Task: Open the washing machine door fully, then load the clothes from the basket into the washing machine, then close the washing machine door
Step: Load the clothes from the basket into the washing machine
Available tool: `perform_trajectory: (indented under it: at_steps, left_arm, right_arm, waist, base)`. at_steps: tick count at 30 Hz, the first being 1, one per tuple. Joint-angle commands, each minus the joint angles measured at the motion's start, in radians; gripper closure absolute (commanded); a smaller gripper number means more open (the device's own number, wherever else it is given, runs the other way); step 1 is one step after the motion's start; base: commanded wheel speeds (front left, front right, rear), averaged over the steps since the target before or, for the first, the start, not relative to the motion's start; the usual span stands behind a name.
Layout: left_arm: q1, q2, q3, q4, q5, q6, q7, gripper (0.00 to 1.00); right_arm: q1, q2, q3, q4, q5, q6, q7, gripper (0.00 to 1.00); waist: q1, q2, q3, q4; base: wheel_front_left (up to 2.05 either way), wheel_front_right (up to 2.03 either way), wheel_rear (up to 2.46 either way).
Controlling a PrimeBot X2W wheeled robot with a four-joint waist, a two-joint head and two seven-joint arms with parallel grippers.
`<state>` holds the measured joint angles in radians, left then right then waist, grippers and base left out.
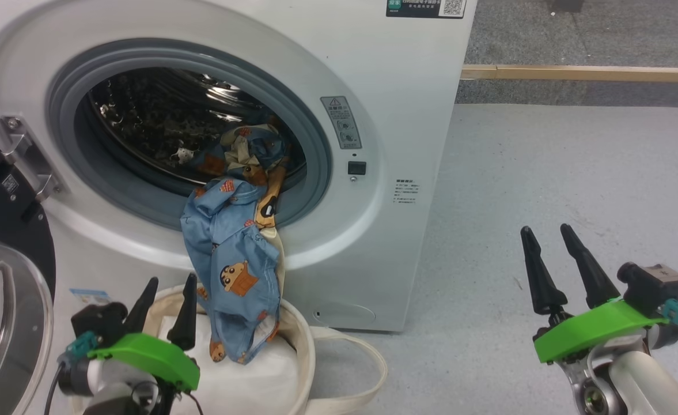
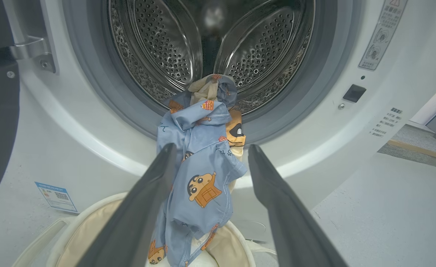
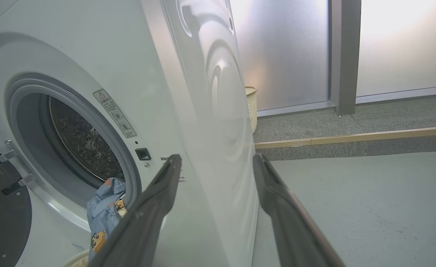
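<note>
Clothes (image 1: pixel 229 259) draped over washing machine (image 1: pixel 385 86) rim, tail hanging into basket (image 1: pixel 307 340) | washing machine door (image 1: pixel 22 230) open at left | left end effector (image 1: pixel 172 278) released by basket | right end effector (image 1: pixel 545 227) released, well apart

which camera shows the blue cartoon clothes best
The left wrist view: the clothes sit centred and close, framed by the open left gripper, hanging out of the washing machine into the basket. The head view shows the same drape, smaller. The right wrist view catches just an edge, lower left.
</note>
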<state>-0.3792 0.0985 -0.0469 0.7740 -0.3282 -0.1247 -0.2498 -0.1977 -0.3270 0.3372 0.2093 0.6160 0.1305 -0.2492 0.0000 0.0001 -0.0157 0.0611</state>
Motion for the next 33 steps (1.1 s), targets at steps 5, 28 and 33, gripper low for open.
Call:
perform_trajectory:
  at_steps: [5, 28, 33]
  left_arm:
    - [-0.011, 0.023, 0.035, -0.042, 0.005, -0.006, -0.012, 0.00]
    - [-0.180, 0.073, -0.210, 0.347, -0.174, -0.006, 0.001, 0.00]
    - [-0.258, 0.102, -0.247, 0.391, -0.231, -0.006, 0.005, 0.00]
  right_arm:
    - [-0.019, -0.014, -0.007, -0.040, -0.006, 0.000, -0.013, 0.00]
    - [-0.126, -0.034, 0.008, -0.064, -0.055, 0.000, -0.013, 0.00]
    - [-0.168, -0.031, 0.006, -0.080, -0.081, 0.000, -0.013, 0.00]
  waist:
    - [0.0000, -0.0001, 0.008, 0.003]
    - [0.0000, -0.0001, 0.233, -0.085]
    - [0.0000, -0.0001, 0.327, -0.109]
  base:
    - [0.00, 0.00, 0.00]
    - [0.00, 0.00, 0.00]
    - [0.00, 0.00, 0.00]
